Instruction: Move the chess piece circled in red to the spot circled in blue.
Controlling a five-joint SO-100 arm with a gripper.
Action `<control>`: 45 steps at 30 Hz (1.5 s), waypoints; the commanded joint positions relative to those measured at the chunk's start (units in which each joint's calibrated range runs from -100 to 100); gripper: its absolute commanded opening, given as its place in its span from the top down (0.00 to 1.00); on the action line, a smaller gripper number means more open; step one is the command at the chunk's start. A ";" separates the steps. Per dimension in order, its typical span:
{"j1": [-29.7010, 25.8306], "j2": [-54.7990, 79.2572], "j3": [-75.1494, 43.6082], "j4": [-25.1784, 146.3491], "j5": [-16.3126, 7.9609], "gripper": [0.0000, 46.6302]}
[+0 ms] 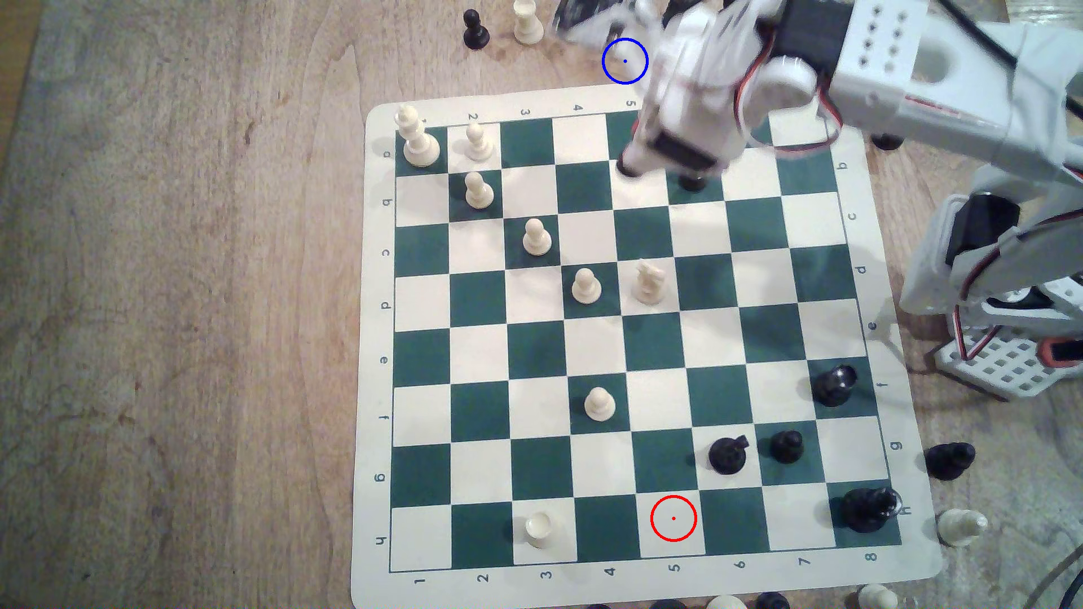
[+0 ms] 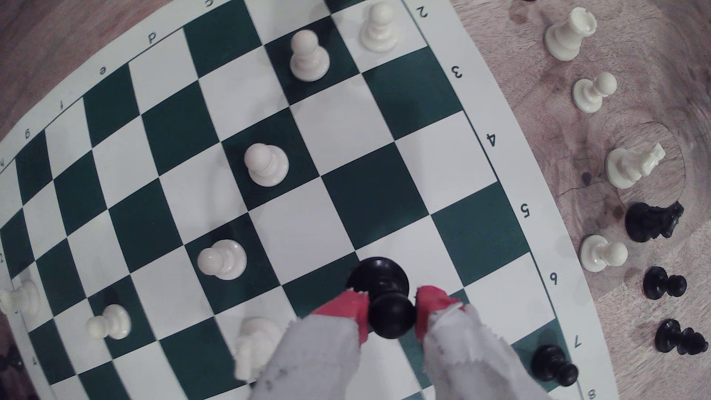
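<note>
Gripper (image 2: 391, 307) pinching the black pawn (image 2: 386, 300) by its head, over the board's far rows near file 5. Blue-ringed spot (image 1: 625, 61) sits on bare counter (image 1: 176, 293) just off the board edge, about 11 o'clock of the gripper in the exterior view. Keep the pawn vertical, clear the mat edge, lower fully before letting go.

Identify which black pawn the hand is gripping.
The black pawn between the red-tipped fingers of the hand, above the board. The other black pawns stand free on the board or the wooden table.
</note>
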 commanded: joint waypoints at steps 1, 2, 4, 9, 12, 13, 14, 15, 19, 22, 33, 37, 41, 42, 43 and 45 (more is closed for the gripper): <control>7.49 2.44 -1.05 -3.91 1.32 0.99; 8.35 2.95 -1.05 -4.57 1.51 0.99; 9.76 4.23 -1.05 -6.20 1.81 0.99; 12.03 9.32 -2.77 -9.56 2.44 0.99; 13.12 13.39 -5.76 -10.38 2.44 0.99; 13.44 14.33 -6.40 -10.87 2.44 0.99; 13.67 15.35 -7.12 -11.28 2.49 0.99; 14.45 17.64 -8.94 -12.02 2.54 0.99; 15.63 21.97 -11.93 -13.99 2.78 0.99; 15.78 24.69 -13.92 -14.48 2.88 0.99; 16.64 31.82 -20.63 -15.71 3.71 0.99; 16.80 33.43 -22.17 -15.62 4.25 0.99; 16.88 34.79 -22.27 -15.79 4.44 0.99; 16.88 34.96 -22.17 -15.95 4.49 0.99; 16.96 35.13 -22.08 -16.28 4.59 0.99; 17.11 35.72 -22.27 -16.28 4.79 0.99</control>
